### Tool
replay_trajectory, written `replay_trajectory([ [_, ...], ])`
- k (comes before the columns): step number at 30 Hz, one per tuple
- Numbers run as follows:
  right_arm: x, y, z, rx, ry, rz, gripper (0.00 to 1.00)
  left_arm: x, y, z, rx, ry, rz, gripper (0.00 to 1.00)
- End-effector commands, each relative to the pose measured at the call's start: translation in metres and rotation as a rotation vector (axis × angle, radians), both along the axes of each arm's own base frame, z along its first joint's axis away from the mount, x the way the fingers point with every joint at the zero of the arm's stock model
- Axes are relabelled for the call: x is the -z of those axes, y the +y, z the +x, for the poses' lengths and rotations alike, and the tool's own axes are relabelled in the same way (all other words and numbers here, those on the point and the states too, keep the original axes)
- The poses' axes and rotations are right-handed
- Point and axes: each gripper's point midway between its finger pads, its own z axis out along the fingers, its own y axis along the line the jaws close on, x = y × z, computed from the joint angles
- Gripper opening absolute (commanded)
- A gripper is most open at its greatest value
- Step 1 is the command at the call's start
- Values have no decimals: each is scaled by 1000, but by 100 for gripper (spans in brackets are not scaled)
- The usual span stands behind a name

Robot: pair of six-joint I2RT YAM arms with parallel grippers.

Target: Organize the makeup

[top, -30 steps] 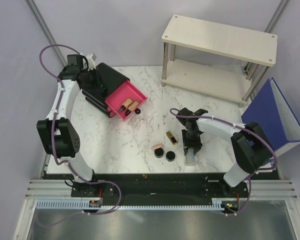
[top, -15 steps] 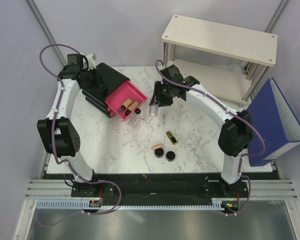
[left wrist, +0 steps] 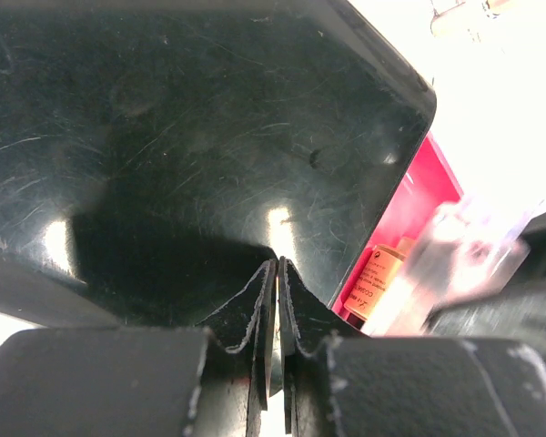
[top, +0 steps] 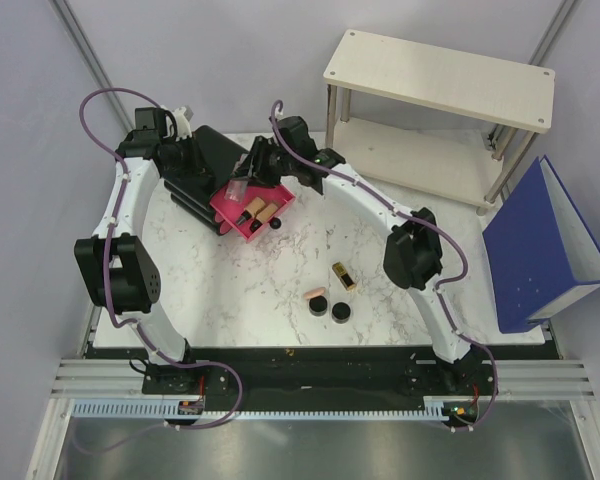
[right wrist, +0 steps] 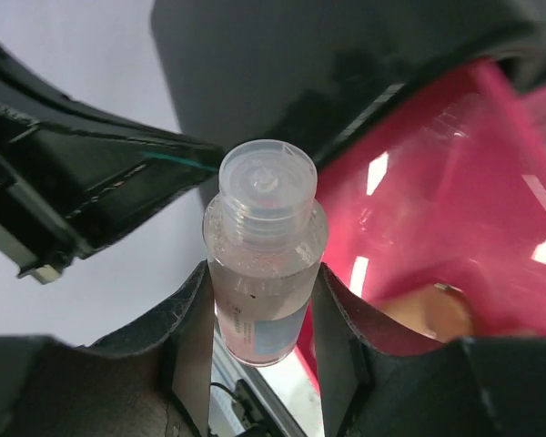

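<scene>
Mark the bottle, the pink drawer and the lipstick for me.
bottle point(right wrist: 264, 273): right wrist view, on its clear body below the cap.
pink drawer point(right wrist: 428, 205): right wrist view, on a bare part of its inside.
lipstick point(top: 344, 276): top view, on its middle.

The left gripper point(left wrist: 278, 273) is seen with fingers pressed together, near the black box point(left wrist: 182, 137). To the right, a peach tube point(left wrist: 379, 280) is seen in the pink drawer point(left wrist: 409, 196), beside a blurred clear tube point(left wrist: 455, 259).
</scene>
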Motion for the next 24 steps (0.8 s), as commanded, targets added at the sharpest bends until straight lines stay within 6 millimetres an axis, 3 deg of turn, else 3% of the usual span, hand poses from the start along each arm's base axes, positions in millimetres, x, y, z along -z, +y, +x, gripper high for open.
replay_trajectory([
  [1,-47,29,3,-14,-58,165,0,81,18,-51,0,338,106,13],
  [14,-23,18,3,43,-53,90,6,80,18,-50,1,334,102,13],
  [23,-7,17,-3,52,-58,33,20,81,18,-50,2,335,105,13],
  [24,-7,17,-2,52,-60,33,25,81,18,-50,0,334,105,13],
])
